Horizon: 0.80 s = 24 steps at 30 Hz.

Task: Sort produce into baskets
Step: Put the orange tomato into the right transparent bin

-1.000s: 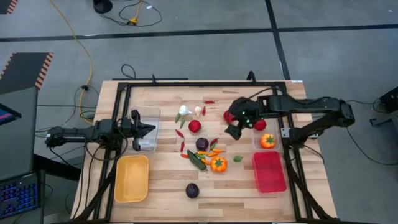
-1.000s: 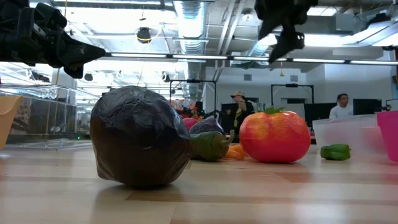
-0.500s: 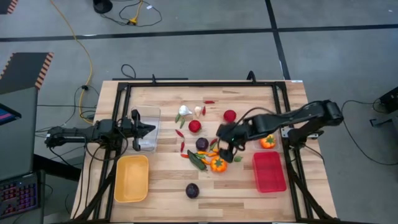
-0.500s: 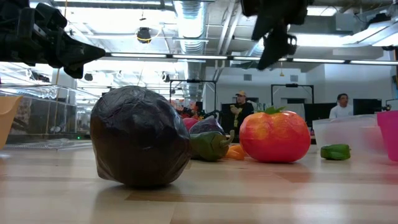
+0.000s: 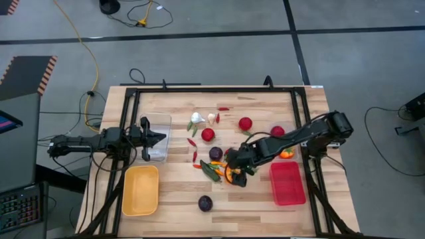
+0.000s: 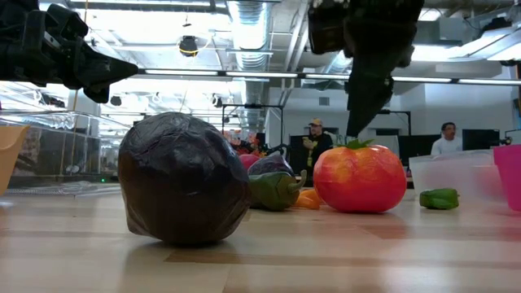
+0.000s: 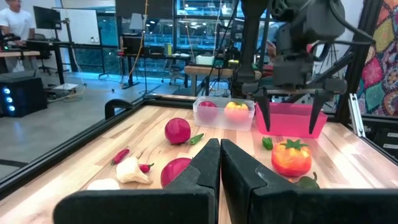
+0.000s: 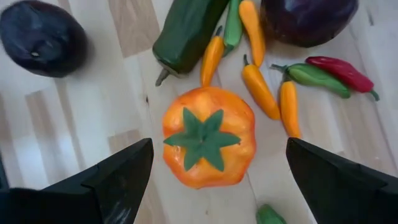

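pepper [image 8: 208, 138] orange | below spread fingers of right gripper [image 8: 211, 165]

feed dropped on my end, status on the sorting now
Right gripper open, fingers coming down over the orange pepper, not yet gripped. Left gripper shut, waiting over the clear bin. Chillies crowd the pepper's side.

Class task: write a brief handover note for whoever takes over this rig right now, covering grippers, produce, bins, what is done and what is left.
Right gripper: open, poised over the orange pepper, not gripping it.
Left gripper: shut, waiting by the clear bin.
Done: the yellow bin and red bin look empty.
Left: tomatoes, garlic, chillies and purple rounds on the table.
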Motion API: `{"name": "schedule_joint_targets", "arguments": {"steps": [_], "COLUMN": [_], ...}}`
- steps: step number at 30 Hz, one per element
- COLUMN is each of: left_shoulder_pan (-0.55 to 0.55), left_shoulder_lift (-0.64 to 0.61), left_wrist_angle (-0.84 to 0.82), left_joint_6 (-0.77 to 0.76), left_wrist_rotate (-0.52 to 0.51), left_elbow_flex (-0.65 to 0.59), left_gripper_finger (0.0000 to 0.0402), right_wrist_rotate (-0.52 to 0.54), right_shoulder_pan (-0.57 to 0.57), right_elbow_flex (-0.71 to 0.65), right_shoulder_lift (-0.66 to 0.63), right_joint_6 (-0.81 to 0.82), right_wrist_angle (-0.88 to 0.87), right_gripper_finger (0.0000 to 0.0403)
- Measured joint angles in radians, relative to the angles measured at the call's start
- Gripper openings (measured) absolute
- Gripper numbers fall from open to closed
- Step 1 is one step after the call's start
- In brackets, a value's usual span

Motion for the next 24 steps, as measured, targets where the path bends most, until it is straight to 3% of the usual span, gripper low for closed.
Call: {"name": "schedule_joint_targets", "arguments": {"steps": [13,18,24], "left_shoulder_pan": [0.0,0.0,0.0], "left_shoulder_lift": [0.0,0.0,0.0], "left_wrist_angle": [0.0,0.0,0.0], "left_joint_6": [0.0,0.0,0.0], "left_wrist_rotate": [0.001,0.001,0.001], "left_elbow_flex": [0.0,0.0,0.0], "left_gripper_finger": [0.0,0.0,0.0], "right_wrist_rotate": [-0.007,-0.081,-0.09], "right_shoulder_pan": [0.004,0.004,0.003], "right_elbow_flex": [0.0,0.0,0.003], "right_shoulder_lift": [0.1,0.143,0.158], "right_joint_6": [-0.095,-0.097,-0.097], "right_wrist_angle": [0.03,0.035,0.041], "right_gripper_finger": [0.0393,0.0393,0.0382]}}
